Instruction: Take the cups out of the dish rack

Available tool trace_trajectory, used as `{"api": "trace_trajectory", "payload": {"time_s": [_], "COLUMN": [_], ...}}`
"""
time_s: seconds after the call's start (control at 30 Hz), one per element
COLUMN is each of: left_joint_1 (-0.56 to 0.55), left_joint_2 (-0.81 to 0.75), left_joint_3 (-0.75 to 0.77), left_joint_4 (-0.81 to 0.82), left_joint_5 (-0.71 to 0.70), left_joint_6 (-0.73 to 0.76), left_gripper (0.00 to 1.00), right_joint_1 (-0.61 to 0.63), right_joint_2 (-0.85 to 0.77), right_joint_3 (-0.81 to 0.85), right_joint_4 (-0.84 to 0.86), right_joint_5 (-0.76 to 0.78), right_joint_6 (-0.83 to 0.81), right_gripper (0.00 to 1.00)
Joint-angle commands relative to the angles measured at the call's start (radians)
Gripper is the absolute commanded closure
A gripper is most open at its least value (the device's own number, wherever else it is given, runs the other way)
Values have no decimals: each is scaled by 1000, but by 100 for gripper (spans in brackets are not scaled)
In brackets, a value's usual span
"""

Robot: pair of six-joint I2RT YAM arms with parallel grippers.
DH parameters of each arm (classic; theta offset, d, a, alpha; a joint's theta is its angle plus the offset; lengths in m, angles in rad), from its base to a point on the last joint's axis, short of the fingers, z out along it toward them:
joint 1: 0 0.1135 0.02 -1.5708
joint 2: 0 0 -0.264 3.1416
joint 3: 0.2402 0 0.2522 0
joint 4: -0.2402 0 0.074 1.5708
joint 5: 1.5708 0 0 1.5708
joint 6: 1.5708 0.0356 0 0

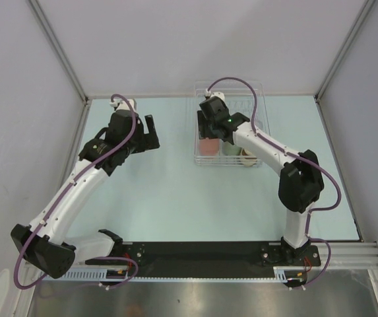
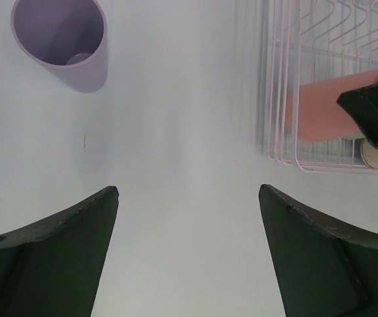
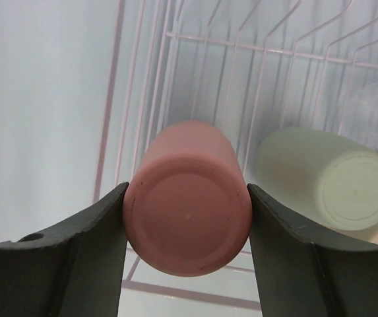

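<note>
The clear dish rack (image 1: 258,87) stands at the back middle of the table. In it lie a salmon-red cup (image 1: 208,146), a pale green cup (image 1: 231,149) and a beige cup (image 1: 249,157). My right gripper (image 3: 187,188) is inside the rack (image 3: 175,66), and its fingers (image 3: 96,251) press both sides of the salmon-red cup (image 3: 189,211), which lies bottom toward the camera. The green cup (image 3: 324,185) lies just right of it. My left gripper (image 2: 187,188) is open and empty above the table, left of the rack (image 2: 281,99). A lilac cup (image 2: 60,36) stands on the table beyond it.
Grey enclosure walls with metal posts (image 1: 57,46) ring the pale table (image 1: 175,191). The black arm-base rail (image 1: 202,254) runs along the near edge. The right gripper's finger (image 2: 373,109) on the salmon-red cup (image 2: 320,115) shows in the left wrist view.
</note>
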Motion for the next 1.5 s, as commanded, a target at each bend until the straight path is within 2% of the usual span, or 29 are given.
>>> {"api": "trace_trajectory", "payload": {"time_s": [0.0, 0.1, 0.2, 0.27, 0.33, 0.37, 0.43, 0.57, 0.6, 0.67, 0.77, 0.83, 0.87, 1.0, 1.23, 1.47], "left_joint_1": [-3, -3, 0, 15, 48, 62, 107, 156, 162, 181, 201, 202, 201, 201, 201, 201], "left_joint_2": [2, 13, 7, -11, -31, -44, -80, -85, -87, -81, -42, -9, 22, 39, 39, 51], "left_joint_3": [10, 15, -7, -37, -64, -97, -137, -229, -252, -344, -451, -472, -467, -481, -479, -472], "left_joint_4": [55, 81, 146, 194, 280, 317, 441, 648, 761, 896, 1245, 1329, 1369, 1458, 1493, 1492], "left_joint_5": [11, 39, 102, 192, 270, 368, 453, 681, 753, 809, 892, 938, 952, 979, 998, 1007], "left_joint_6": [-56, -87, -121, -142, -191, -210, -268, -367, -403, -489, -715, -769, -797, -839, -851, -853], "left_gripper": [8, 8, 6, 4, 2, 2, 1, 1, 1, 1, 1, 3, 8, 11, 15, 18], "right_joint_1": [-2, -17, -38, -58, -107, -127, -190, -256, -265, -284, -299, -301, -302, -309, -316, -286], "right_joint_2": [-86, -118, -163, -247, -356, -394, -466, -528, -537, -556, -565, -560, -560, -557, -507, -475], "right_joint_3": [163, 237, 214, 142, -27, -91, -228, -366, -392, -461, -544, -576, -602, -656, -728, -722], "right_joint_4": [-22, -56, -54, 36, 136, 235, 352, 493, 524, 645, 804, 896, 924, 1035, 1272, 1336], "right_joint_5": [74, 64, -2, -80, -220, -263, -399, -595, -625, -706, -792, -821, -837, -857, -892, -917], "right_joint_6": [-32, -29, 5, 65, 141, 175, 261, 358, 379, 454, 536, 605, 622, 697, 862, 884], "right_gripper": [100, 100, 100, 100, 100, 100, 100, 100, 100, 100, 100, 100, 100, 100, 100, 100]}}
